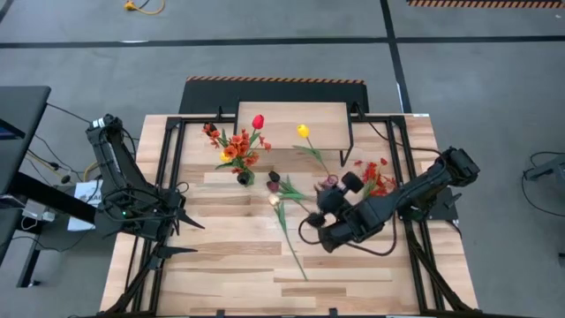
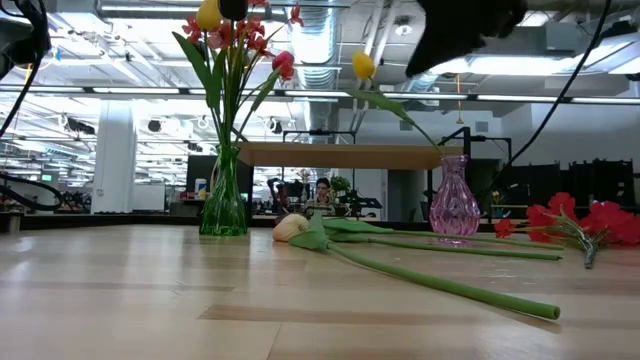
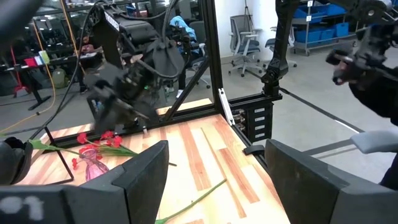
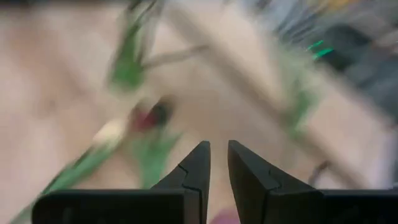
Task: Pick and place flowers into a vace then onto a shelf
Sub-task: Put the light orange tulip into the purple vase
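Now right end effector (image 1: 311,231), fingers narrow and empty, moves fast centre frame beside pink vase, right of cream tulip on long green stem (image 1: 284,219); left end effector (image 1: 181,237) wide, waiting lower left.

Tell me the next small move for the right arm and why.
Probably open the right end effector and lower it toward the cream tulip with the long green stem lying on the slatted wood tabletop. Its fingers stand nearly shut with nothing between them, it moves fast above the loose flowers, and the pink glass vase holds only one yellow tulip.
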You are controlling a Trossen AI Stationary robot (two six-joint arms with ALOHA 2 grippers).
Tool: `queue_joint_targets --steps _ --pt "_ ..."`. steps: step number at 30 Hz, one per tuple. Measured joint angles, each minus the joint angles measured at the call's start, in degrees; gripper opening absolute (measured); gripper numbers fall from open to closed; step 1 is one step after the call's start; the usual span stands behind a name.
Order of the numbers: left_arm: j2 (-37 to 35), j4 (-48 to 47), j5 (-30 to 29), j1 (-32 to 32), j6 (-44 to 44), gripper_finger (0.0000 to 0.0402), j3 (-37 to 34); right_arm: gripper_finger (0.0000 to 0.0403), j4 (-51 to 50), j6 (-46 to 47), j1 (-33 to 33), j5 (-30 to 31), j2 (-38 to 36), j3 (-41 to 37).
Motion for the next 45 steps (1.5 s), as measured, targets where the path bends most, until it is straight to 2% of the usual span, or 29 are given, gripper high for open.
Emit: queue_joint_targets --steps 3,5,12,15,19,29,34,45 --pt "0.00 0.02 0.04 0.00 -0.04 0.0256 0.00 0.0050 4.20 -4.79 -0.36 -13.17 0.02 0.00" --pt "0.00 0.04 0.06 -0.02 -0.04 0.0256 0.00 0.0050 8.42 -7.41 -0.80 -18.64 0.76 0.00" --pt "0.00 0.13 0.30 -0.02 -0.22 0.0256 0.00 0.0050 21.02 -13.22 -2.56 -28.59 6.40 0.00" --pt "0.00 0.39 0.28 0.00 -0.76 0.0256 0.00 0.0050 24.41 -11.65 -4.02 -33.99 9.36 0.00" --pt "0.00 0.43 0.28 0.00 -1.30 0.0256 0.00 0.0050 27.45 -5.46 -5.53 -37.71 12.33 0.04" --pt "0.45 5.10 0.26 0.00 -3.38 0.0256 0.00 0.0050 30.97 10.23 -5.63 -37.68 14.69 0.00" --pt "1.60 6.95 0.25 0.00 -4.36 0.0256 0.00 0.0050 35.07 10.80 -4.51 -34.12 14.67 0.02" --pt "4.32 9.12 0.15 0.00 -6.93 0.0256 0.00 0.0058 34.53 10.45 -3.02 -30.09 14.66 0.00"
